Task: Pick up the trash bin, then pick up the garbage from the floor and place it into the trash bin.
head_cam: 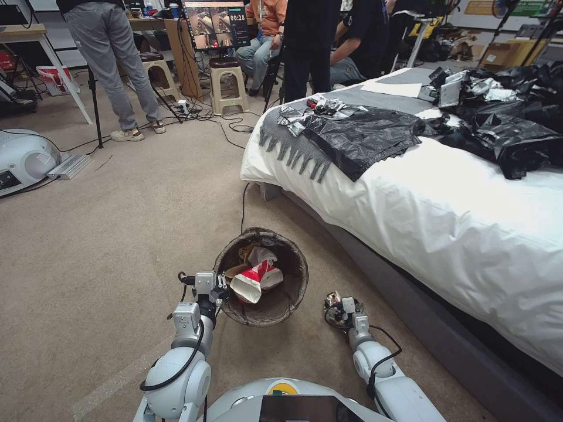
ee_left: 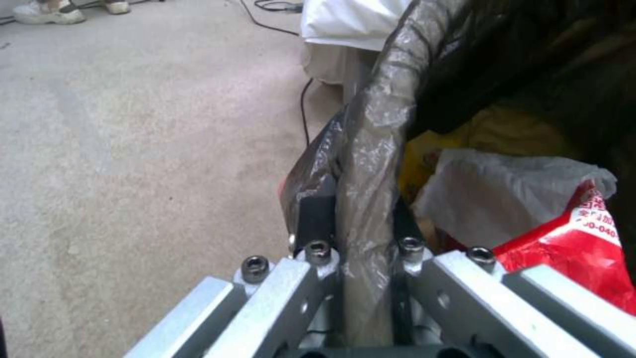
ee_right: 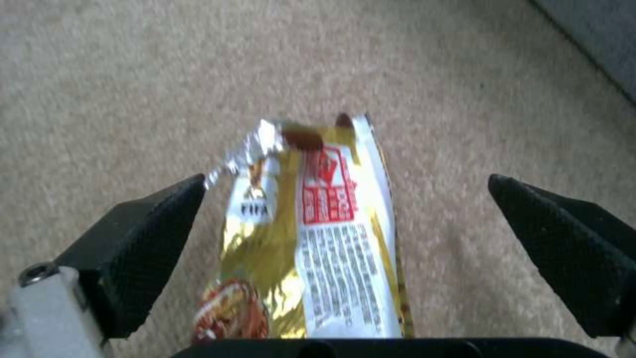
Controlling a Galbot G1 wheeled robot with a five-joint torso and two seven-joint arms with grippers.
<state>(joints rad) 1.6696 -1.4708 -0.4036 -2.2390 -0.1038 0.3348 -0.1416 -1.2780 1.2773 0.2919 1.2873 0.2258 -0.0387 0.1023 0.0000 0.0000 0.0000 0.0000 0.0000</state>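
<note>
Inspection of my left hand [head_cam: 218, 291]: it is pinched on the rim of the trash bin [head_cam: 292, 291] at the bin's nine o'clock side, one finger [ee_left: 317, 211] outside the bag-lined wall and the other inside, as the left wrist view confirms. That bin sits at twelve o'clock from my body, low over the carpet floor [head_cam: 117, 234], close to the foot corner of the bed [head_cam: 446, 223]; I cannot tell whether it rests on the floor or hangs clear. Inside it lie a red-and-white wrapper [head_cam: 253, 280], a yellow wrapper [ee_left: 477, 134] and a white tissue wad [ee_left: 504, 189]. My right hand [head_cam: 339, 309] is at the bin's three o'clock, just beside it, down at the floor with its fingers [ee_right: 149, 238] spread wide. Between them, in the right wrist view, lies a gold foil snack wrapper [ee_right: 311, 238] on the carpet, touched by neither fingertip. Black plastic bags [head_cam: 363, 138] lie on the bed at one o'clock.
</note>
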